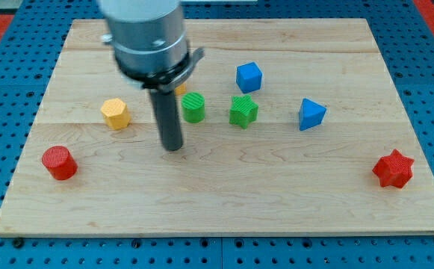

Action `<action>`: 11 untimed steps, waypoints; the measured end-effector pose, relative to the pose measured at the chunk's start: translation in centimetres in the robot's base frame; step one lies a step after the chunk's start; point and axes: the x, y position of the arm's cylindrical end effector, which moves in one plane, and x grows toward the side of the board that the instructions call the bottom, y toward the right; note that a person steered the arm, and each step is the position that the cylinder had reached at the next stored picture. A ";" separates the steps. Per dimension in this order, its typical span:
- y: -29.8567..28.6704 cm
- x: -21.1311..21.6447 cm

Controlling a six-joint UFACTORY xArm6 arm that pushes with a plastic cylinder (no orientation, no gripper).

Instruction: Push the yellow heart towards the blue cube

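The blue cube [249, 76] sits at the board's upper middle. Just behind my rod, a small sliver of a yellow block [181, 89] shows to the left of the blue cube. The arm hides most of it, so its shape cannot be made out. My tip [173, 147] rests on the board below that sliver, to the lower left of the green cylinder [193, 107]. It touches no block.
A yellow hexagonal block [116, 113] lies left of the rod. A green star [243, 110] sits below the blue cube, with a blue triangular block [311, 113] to its right. A red cylinder [58, 162] is at lower left and a red star [393, 169] at lower right.
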 end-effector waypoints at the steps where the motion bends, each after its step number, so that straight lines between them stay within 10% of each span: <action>1: 0.1 -0.4; 6: -5.8 -9.4; 8: 3.1 -12.4; 10: -7.8 -11.4; 11: -0.9 -15.0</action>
